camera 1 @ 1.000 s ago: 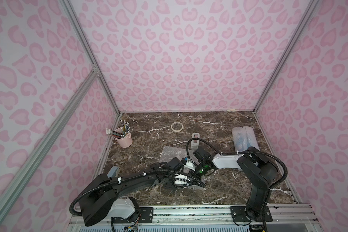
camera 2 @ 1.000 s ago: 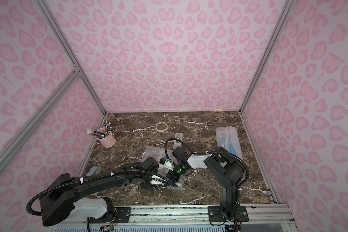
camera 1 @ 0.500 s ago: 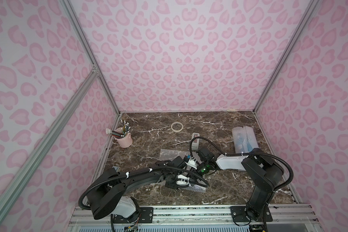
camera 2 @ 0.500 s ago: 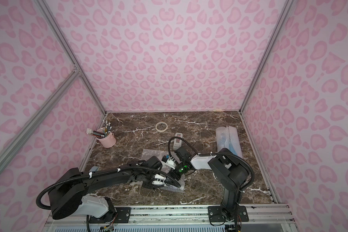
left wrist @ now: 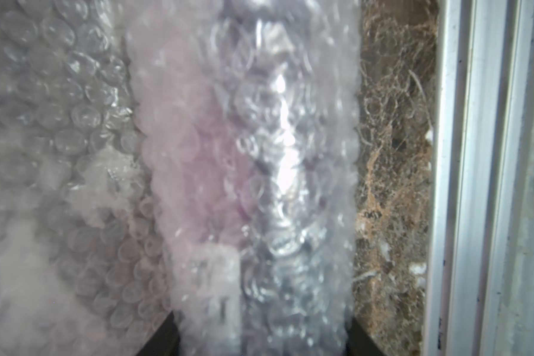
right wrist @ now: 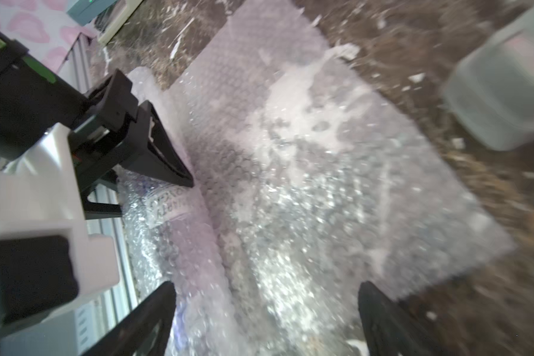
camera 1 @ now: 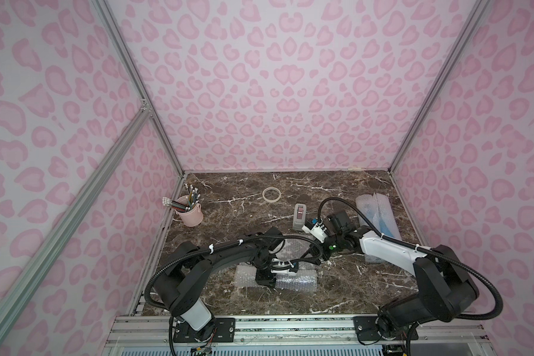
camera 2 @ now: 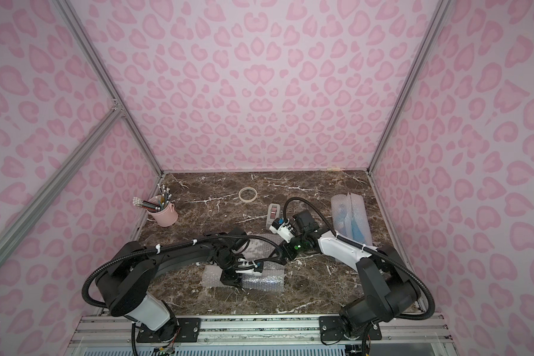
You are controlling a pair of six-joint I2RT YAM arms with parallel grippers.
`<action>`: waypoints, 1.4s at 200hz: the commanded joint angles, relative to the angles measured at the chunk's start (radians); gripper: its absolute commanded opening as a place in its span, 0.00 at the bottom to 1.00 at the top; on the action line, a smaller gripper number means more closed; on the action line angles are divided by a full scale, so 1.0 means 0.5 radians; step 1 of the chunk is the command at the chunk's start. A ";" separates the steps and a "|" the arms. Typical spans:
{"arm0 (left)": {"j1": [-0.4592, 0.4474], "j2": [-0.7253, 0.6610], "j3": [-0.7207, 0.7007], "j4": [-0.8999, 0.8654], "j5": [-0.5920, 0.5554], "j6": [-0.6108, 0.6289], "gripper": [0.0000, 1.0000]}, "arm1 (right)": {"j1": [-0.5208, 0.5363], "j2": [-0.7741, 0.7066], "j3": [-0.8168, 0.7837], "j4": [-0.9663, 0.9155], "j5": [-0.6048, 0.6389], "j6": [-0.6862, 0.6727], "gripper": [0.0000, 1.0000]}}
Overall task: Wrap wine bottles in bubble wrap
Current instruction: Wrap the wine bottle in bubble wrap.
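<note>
A pinkish purple wine bottle [left wrist: 222, 172] lies rolled inside bubble wrap [camera 1: 296, 279] near the table's front, its pale label [right wrist: 167, 206] showing through. My left gripper [camera 1: 267, 277] [camera 2: 232, 277] [left wrist: 259, 339] is shut on this roll, one finger [right wrist: 164, 157] on each side. The sheet's loose flat part [right wrist: 321, 154] spreads behind the roll. My right gripper [right wrist: 265, 320] [camera 1: 313, 257] hangs open over that flat part, holding nothing. Two blue bottles in bubble wrap [camera 1: 376, 215] [camera 2: 350, 218] lie at the back right.
A pale tape roll [camera 1: 271, 194] lies at the back middle. A grey tape dispenser [camera 1: 299, 216] stands just behind the right wrist. A pink cup of pencils [camera 1: 190, 212] is at the back left. The metal front rail [left wrist: 463, 185] runs close to the roll.
The roll has turned to lie along the table's front edge, with my left gripper closed on it. My right gripper has opened and its wrist has drawn back to the right.
</note>
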 commanded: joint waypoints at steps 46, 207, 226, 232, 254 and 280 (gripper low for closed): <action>0.140 0.405 0.310 -0.494 0.397 -0.098 0.49 | 0.561 -1.102 -0.603 0.502 0.767 -0.362 0.96; 0.238 0.674 0.474 -0.580 0.476 -0.264 0.50 | 1.458 -0.057 -0.537 1.062 1.509 -1.034 0.83; 0.236 0.665 0.474 -0.583 0.486 -0.268 0.49 | 1.456 0.083 -0.506 1.086 1.649 -1.070 0.81; 0.236 0.661 0.470 -0.584 0.487 -0.270 0.50 | 1.452 0.108 -0.503 1.110 1.662 -1.081 0.81; 0.236 0.645 0.467 -0.591 0.486 -0.276 0.50 | 1.450 0.200 -0.505 1.153 1.706 -1.112 0.78; 0.236 0.612 0.489 -0.594 0.453 -0.280 0.50 | 1.450 0.268 -0.515 1.142 1.693 -1.108 0.76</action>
